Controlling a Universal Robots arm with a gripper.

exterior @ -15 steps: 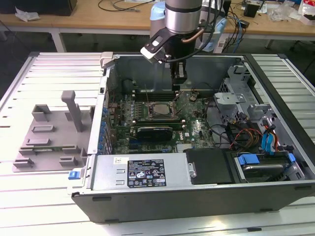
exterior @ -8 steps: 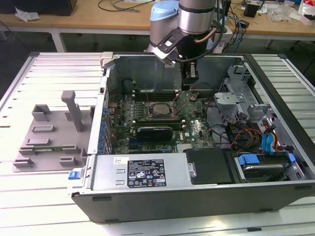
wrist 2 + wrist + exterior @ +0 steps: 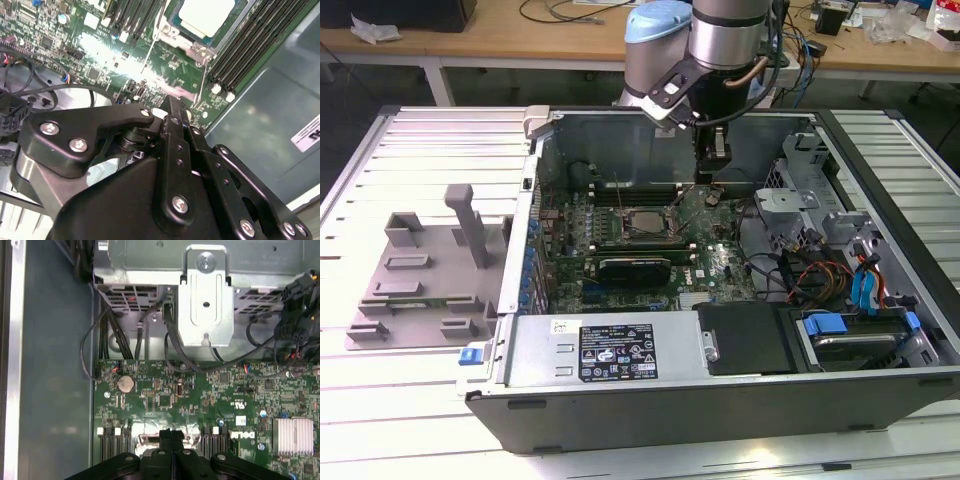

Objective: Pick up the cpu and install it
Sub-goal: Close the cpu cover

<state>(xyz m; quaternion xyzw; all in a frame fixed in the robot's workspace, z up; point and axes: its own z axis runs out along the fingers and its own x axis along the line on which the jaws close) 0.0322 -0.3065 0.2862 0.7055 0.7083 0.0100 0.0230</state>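
Currently reaching straight down into the case (image 3: 720, 425), holding tool (image 3: 706, 178) closed and empty just above motherboard (image 3: 715, 265), near the socket (image 3: 186, 44) with cpu (image 3: 205, 17) sitting in it.

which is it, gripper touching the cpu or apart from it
Apart. In the second wrist view the cpu lies in its socket, with green motherboard showing between it and the gripper.

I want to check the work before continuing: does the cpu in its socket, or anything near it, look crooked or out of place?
Nothing stands out. In the second wrist view the cpu lies flat in its socket frame, edges parallel to it. The gripper is shut and empty, apart from the cpu, over the motherboard.
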